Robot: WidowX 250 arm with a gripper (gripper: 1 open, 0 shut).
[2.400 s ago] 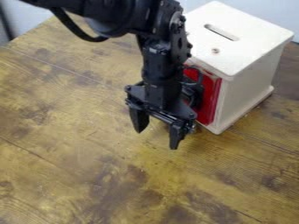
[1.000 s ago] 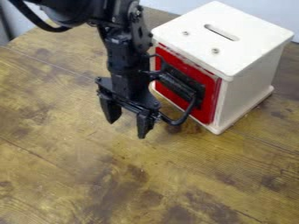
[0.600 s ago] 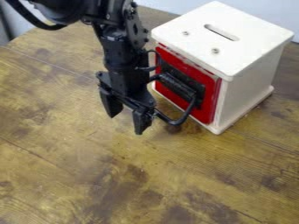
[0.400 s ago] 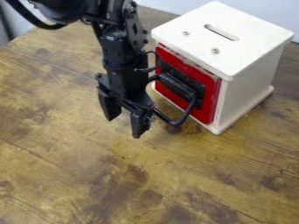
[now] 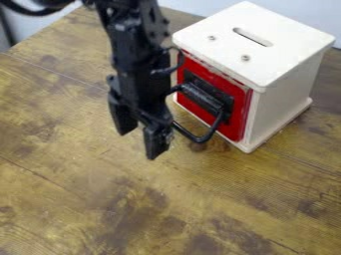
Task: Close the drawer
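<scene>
Drawer [image 5: 236,126] is sitting in the front of the cream-white cabinet [image 5: 274,65], its red face lying near the edges of the front opening. The black bracket [image 5: 204,95] is crossing the middle of that face, and the large black loop handle [image 5: 213,127] is jutting out from it toward the arm. The pale inside of the drawer is not showing.

The black robot arm [image 5: 130,40] is reaching down from the top left, looking blurred. Its hand [image 5: 142,136] is pointing downward over the wooden tabletop [image 5: 80,189], in front of the drawer's red face and to the image-left of the loop handle. The fingers are standing apart, with a gap between them, and nothing is showing in their grip. The upper part of the handle is running close to the arm; whether the two are touching is impossible to tell.

The cabinet is standing upright on the tabletop, with a slot [image 5: 252,37] in its top.
</scene>
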